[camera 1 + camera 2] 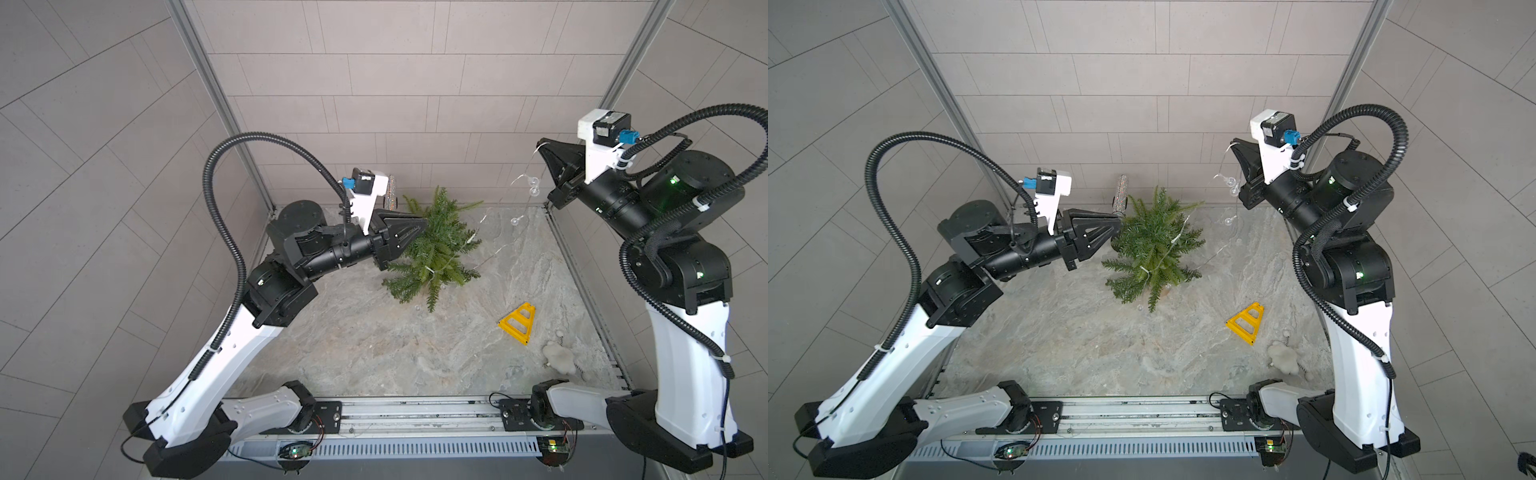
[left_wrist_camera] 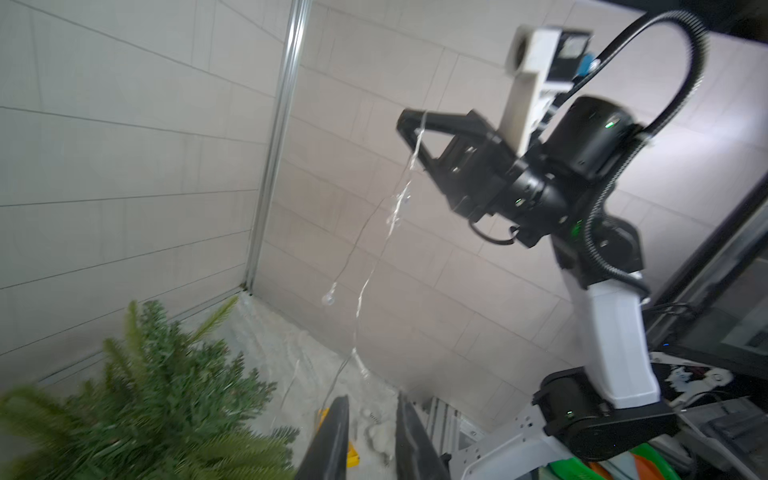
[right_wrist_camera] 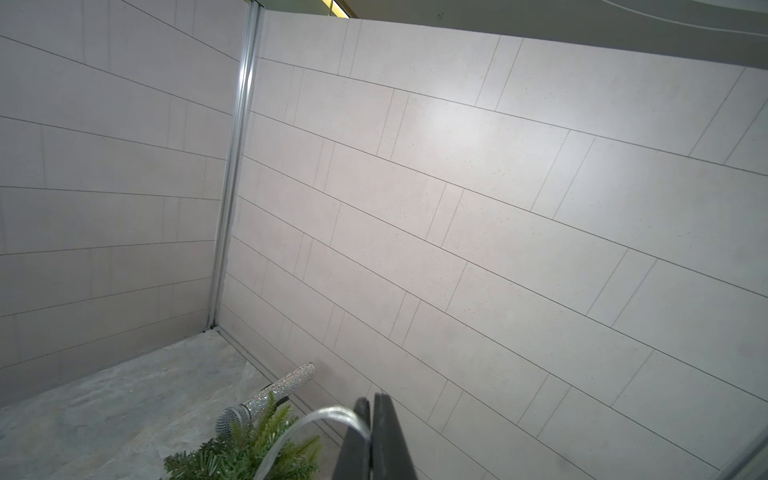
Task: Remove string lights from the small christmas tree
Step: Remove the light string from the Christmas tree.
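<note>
Xmas tree [image 1: 432, 249]: small, green, far-centre on table [image 1: 374, 340]. String lights [image 1: 533, 181]: thin silver wire w/ clear bulbs, part across tree, rest hanging high to right.

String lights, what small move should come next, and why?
Probably raise the right gripper, shut on the string lights, higher and away from the small christmas tree: the wire runs down from it and lies across the branches.
</note>
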